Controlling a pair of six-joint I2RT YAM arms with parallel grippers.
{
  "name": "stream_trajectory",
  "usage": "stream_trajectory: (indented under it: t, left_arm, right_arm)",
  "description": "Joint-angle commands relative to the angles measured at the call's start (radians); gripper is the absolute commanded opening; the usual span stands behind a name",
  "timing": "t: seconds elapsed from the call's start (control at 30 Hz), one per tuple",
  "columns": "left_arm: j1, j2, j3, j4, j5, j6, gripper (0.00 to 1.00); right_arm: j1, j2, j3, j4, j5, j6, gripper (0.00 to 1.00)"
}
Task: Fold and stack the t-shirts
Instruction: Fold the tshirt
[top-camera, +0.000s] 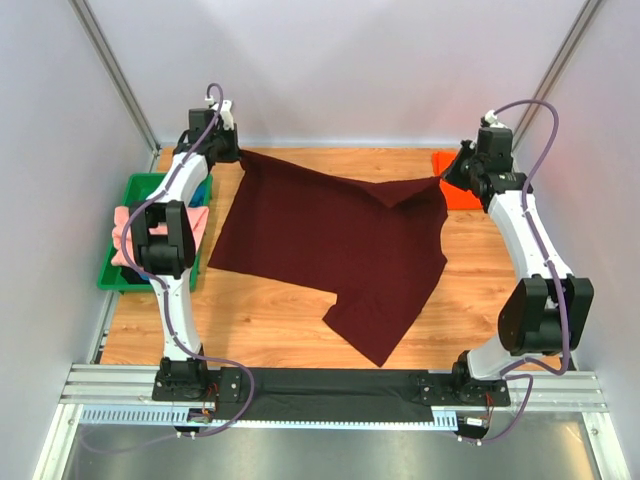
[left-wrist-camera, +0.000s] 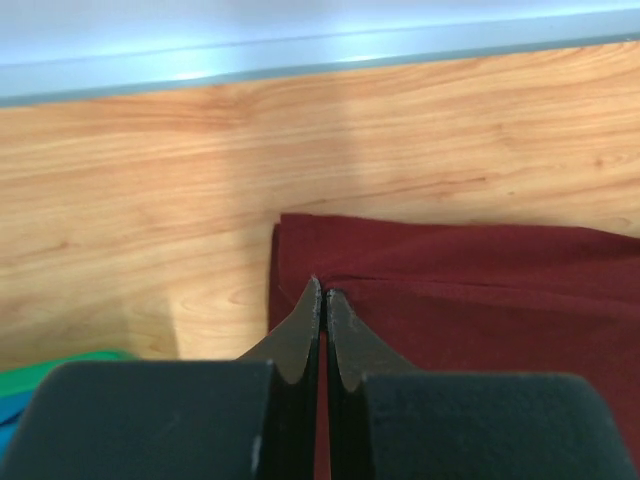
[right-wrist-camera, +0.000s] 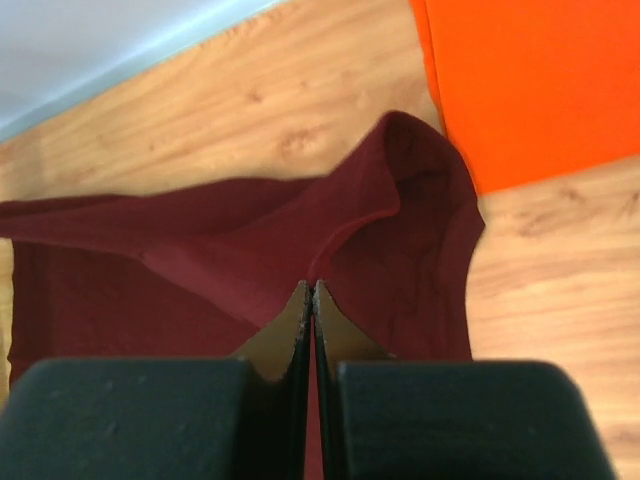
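A large dark maroon t-shirt (top-camera: 340, 245) lies spread across the table, one part trailing toward the near edge. My left gripper (top-camera: 238, 152) is shut on its far left corner, seen in the left wrist view (left-wrist-camera: 322, 292) with maroon cloth (left-wrist-camera: 460, 290) pinched between the jaws. My right gripper (top-camera: 447, 172) is shut on the shirt's far right edge, where the cloth (right-wrist-camera: 390, 210) bunches up around the tips (right-wrist-camera: 312, 288). A bright orange t-shirt (top-camera: 455, 180) lies flat at the far right, also in the right wrist view (right-wrist-camera: 530, 80). A salmon-pink shirt (top-camera: 130, 235) and a blue one (top-camera: 203, 190) lie in the tray.
A green plastic tray (top-camera: 125, 280) stands at the table's left edge, beside the left arm. A wall rail runs along the far edge of the table (left-wrist-camera: 300, 60). Bare wood (top-camera: 260, 320) shows near the front left.
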Motion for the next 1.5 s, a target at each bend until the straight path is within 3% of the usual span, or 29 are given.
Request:
stream_trajectory:
  t: [0.0,0.23,0.47,0.77,1.07,1.47]
  left_arm:
    - [0.008,0.006,0.039,0.043,-0.050,0.073,0.00]
    - [0.004,-0.049,-0.047,0.024,-0.084,0.085,0.00]
    - [-0.048,-0.118,-0.170,0.024,-0.225,0.163,0.00]
    - [-0.056,-0.175,-0.282,0.046,-0.286,0.169,0.00]
    - [-0.074,-0.204,-0.369,0.116,-0.398,0.198,0.00]
    - [-0.088,-0.170,-0.394,0.216,-0.397,0.205,0.00]
  right_arm:
    - [-0.030,-0.043,-0.045,-0.076,-0.046,0.040,0.00]
    - [-0.041,-0.107,-0.088,-0.155,0.021,0.024,0.00]
    - [-0.041,-0.176,-0.221,-0.154,0.041,0.046,0.00]
    - [-0.053,-0.233,-0.321,-0.161,0.148,0.076,0.00]
    - [-0.053,-0.290,-0.444,-0.051,0.085,0.119,0.00]
    - [-0.052,-0.336,-0.559,-0.013,-0.031,0.187,0.00]
